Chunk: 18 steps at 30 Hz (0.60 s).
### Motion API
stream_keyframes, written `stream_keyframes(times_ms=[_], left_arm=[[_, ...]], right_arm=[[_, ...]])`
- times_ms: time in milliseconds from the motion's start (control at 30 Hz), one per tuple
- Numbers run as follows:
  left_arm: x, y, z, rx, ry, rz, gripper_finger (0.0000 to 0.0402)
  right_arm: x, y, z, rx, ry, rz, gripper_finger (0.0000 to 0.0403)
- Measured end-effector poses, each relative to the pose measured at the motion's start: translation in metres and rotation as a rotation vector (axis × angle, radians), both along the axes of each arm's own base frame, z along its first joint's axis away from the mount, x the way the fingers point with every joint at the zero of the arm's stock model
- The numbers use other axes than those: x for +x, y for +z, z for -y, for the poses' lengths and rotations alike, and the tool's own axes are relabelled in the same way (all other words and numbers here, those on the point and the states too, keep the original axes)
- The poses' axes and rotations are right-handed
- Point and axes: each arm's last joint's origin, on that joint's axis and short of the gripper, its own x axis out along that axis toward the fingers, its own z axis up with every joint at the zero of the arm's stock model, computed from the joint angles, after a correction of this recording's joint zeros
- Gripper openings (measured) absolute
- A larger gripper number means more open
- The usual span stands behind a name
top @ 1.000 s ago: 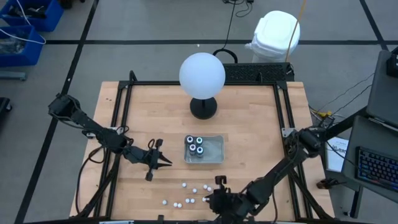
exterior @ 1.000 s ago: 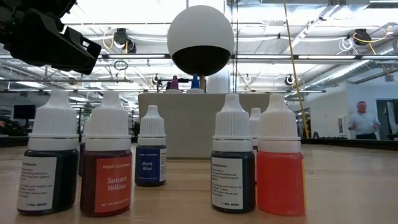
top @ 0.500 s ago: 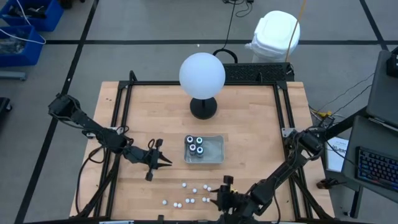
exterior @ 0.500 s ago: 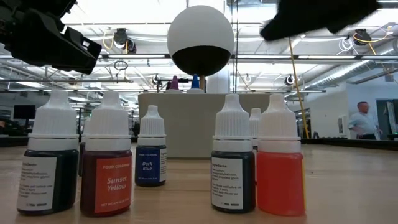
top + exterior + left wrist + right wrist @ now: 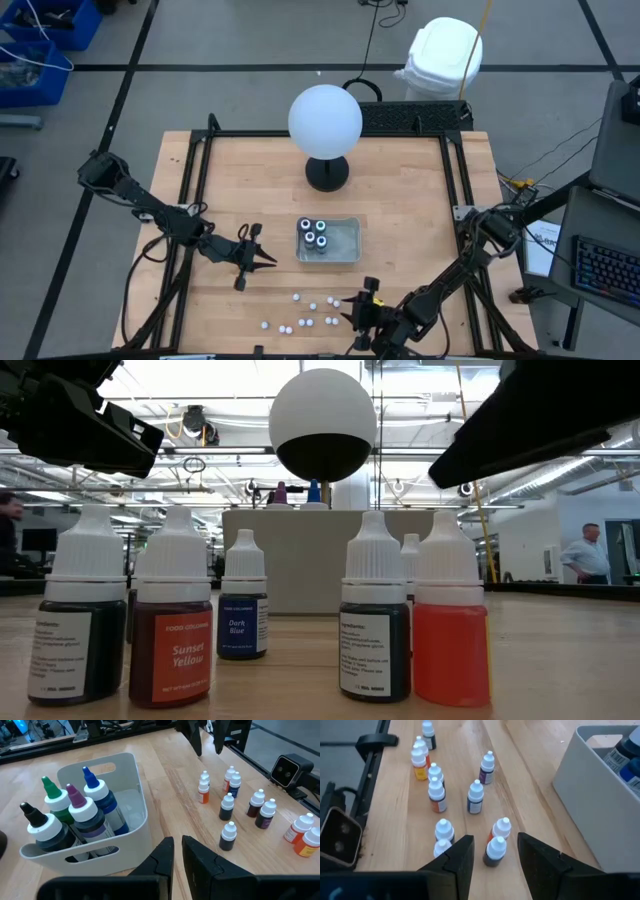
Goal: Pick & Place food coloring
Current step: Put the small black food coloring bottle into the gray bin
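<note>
Several tiny white-topped food coloring bottles (image 5: pixel 305 310) stand loose on the wood near the table's near edge; they show close up in the low view (image 5: pixel 380 620). Larger dark bottles with coloured tips (image 5: pixel 75 817) stand in the white tray (image 5: pixel 345 255). My right gripper (image 5: pixel 362 303) is open over the loose bottles. In its wrist view (image 5: pixel 495 847) its fingers stand on either side of a dark white-capped bottle (image 5: pixel 496 851) without touching it. My left gripper (image 5: pixel 270 260) hovers shut just left of the tray (image 5: pixel 125 805).
A big white globe on a black base (image 5: pixel 325 120) stands at the far middle. Black frame rails (image 5: pixel 195 200) run along the table's sides. The low camera (image 5: pixel 337 837) sits at the near edge beside the loose bottles. Bare wood lies right of the tray.
My right gripper has moved a little toward the table's right along the near edge. Its arm has come into the low view from above at the upper right and now fills more of it. The bottles and my left gripper have stayed put.
</note>
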Motion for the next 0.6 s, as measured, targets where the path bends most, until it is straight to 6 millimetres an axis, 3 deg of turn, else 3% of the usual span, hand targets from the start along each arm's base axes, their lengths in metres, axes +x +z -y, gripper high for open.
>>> stream_keyframes(times_ms=[600], left_arm=[[0.0,0.0,0.0,-0.003,0.002,0.0,0.0047]], right_arm=[[0.004,-0.032,0.031,0.132,0.021,0.046,0.0148]])
